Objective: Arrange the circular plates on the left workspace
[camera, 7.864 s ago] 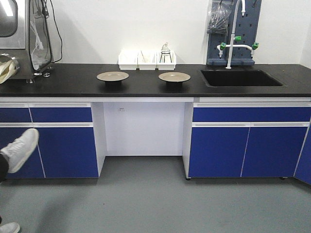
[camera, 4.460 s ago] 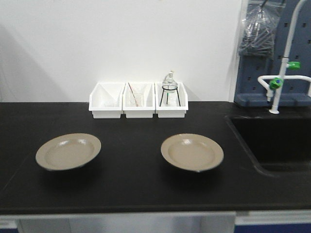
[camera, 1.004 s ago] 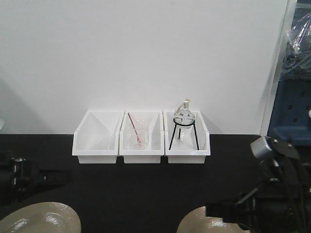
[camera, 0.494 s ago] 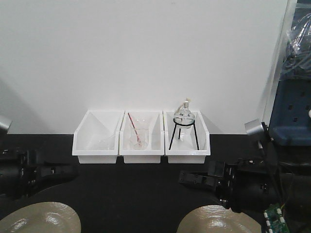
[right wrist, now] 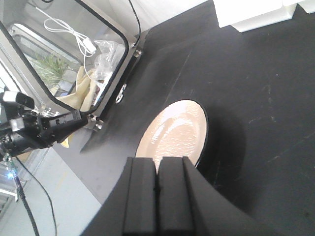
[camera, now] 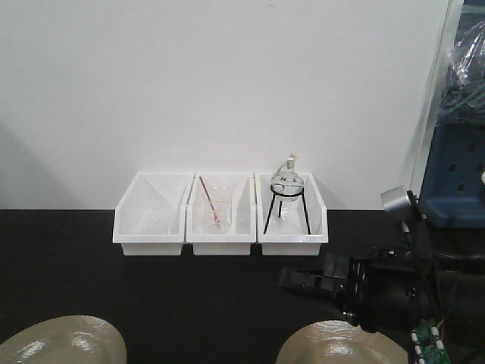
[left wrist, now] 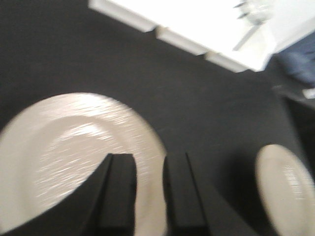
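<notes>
The left claw [left wrist: 147, 160] hangs over the right edge of the left-hand plate [left wrist: 59, 152] in the left wrist view. Its two fingers stand a moderate gap apart with nothing held, and the plate's rim shows in that gap. The picture is blurred, so I cannot tell whether the fingers touch the plate. The plate spreads left from the claw and fills the lower left of that frame. The right-hand plate [left wrist: 285, 194] lies well apart at the lower right edge. Being round, the plates have no long axis, so any point on the rim should serve for a grip. The left claw looks the better placed arm for the plate beneath it.

The right claw [right wrist: 157, 160] has its fingers pressed together and empty. One plate lies ahead of its tips, mid-frame in the right wrist view; which of the two it is I cannot say.

Both plates lie flat on the matte black worktop [camera: 227, 303]. Farther back, mid-frame in the front view, three white bins [camera: 220, 227] stand side by side against the white wall [camera: 227, 91]. The middle bin holds a beaker [camera: 214, 216] and the right one a flask [camera: 287, 182] on a black tripod.
</notes>
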`<state>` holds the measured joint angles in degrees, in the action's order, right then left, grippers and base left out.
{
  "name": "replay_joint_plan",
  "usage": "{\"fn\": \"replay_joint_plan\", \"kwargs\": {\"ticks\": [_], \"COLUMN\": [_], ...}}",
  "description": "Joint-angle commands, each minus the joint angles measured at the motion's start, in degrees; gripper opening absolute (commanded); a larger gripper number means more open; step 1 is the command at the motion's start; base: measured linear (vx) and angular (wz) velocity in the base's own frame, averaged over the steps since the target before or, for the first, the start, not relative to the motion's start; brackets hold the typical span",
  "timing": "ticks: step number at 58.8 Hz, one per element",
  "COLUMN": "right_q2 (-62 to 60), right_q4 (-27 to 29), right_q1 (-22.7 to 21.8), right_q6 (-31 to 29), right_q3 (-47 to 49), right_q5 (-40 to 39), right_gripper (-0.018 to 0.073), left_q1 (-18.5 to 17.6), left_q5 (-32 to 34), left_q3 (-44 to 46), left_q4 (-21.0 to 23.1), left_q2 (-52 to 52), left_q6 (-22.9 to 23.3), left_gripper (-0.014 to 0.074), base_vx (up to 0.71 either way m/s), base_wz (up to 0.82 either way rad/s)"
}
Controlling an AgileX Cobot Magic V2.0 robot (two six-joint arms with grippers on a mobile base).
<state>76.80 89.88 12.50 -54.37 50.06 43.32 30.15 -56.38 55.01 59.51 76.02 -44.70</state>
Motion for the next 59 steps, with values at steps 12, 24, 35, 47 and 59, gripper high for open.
{"fn": "replay_joint_plan", "kwargs": {"ticks": [12,24,35,47,59], "right_q2": [-1.4,-1.4,-1.4,-1.4,-1.4], "right_q4": [-4.5,-8.7,-9.9,-9.9,-9.9], "right_q1": [-0.2,-0.2,-0.2,-0.2,-0.2], "right_q6": [-1.4,-1.4,-1.4,-1.4,-1.4], "right_q3": [2.0,2.0,2.0,2.0,2.0], "right_q5": [1.4,2.1,3.0,3.0,3.0], "right_gripper": [0.0031,0.0031,0.0031,0.0031,0.0031], "left_q1": [2.0,2.0,2.0,2.0,2.0], "left_q5": [2.7,3.1,4.1,4.4,3.2], "left_q3": [2.0,2.0,2.0,2.0,2.0], "left_q4": [-8.1,-8.1,-8.1,-6.5,-3.1], "left_q2": [5.8,12.1,17.1,22.6,27.0], "left_q6": [4.3,0.4,-1.9,-4.1,-7.5], "left_gripper": [0.0421,0.0419,0.0419,0.0419,0.0419], "base_vx": [0.00,0.00,0.00,0.00,0.00], "base_wz": [0.00,0.00,0.00,0.00,0.00]}}
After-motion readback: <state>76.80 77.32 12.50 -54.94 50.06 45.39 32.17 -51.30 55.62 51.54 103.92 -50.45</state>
